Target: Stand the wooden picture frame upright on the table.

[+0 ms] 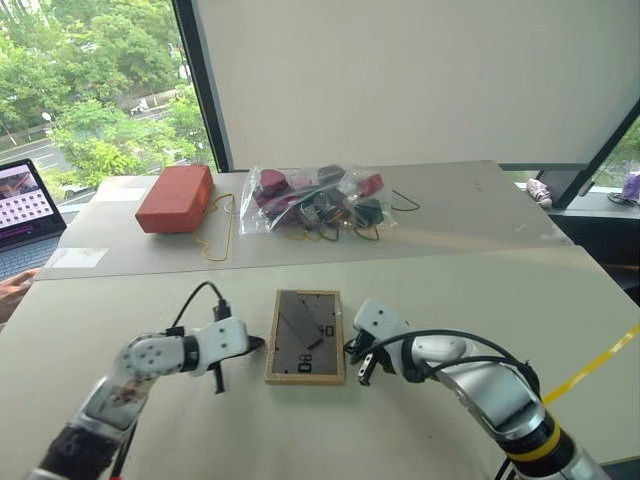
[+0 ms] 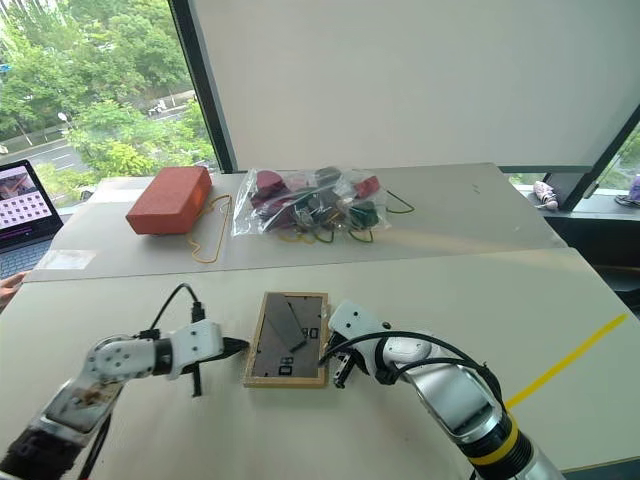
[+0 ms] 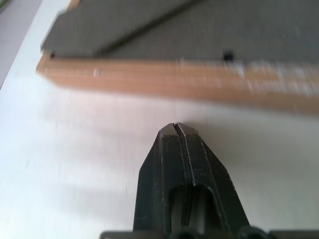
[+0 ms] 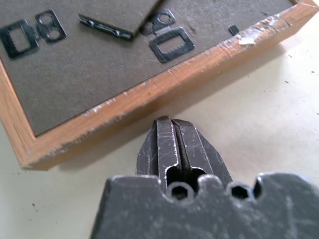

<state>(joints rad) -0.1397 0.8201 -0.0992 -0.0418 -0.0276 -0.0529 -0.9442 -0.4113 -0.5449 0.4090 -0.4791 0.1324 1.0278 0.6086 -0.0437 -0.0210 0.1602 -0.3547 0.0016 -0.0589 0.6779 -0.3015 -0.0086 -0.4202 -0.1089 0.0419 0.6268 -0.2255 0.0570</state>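
Note:
The wooden picture frame point(image 1: 305, 337) lies flat on the table point(image 1: 450, 290), its dark grey back and black fold-out stand facing up. My left gripper point(image 1: 256, 343) is shut and points at the frame's left edge, a small gap away; in the left wrist view its closed fingertips point(image 3: 174, 128) sit just short of the wooden rim point(image 3: 174, 84). At the frame's right edge my right gripper point(image 1: 353, 352) is also shut, and in the right wrist view its tips point(image 4: 167, 121) are close to the light-wood rim point(image 4: 124, 104) with nothing between them.
On the farther tabletop an orange-red brick-like box point(image 1: 176, 198) stands beside a clear bag of small items point(image 1: 315, 198), with a yellow cord point(image 1: 215, 240) between them. A laptop point(image 1: 25, 205) and a person's hand point(image 1: 10, 290) are at the far left. A yellow tape strip point(image 1: 590, 365) runs at right.

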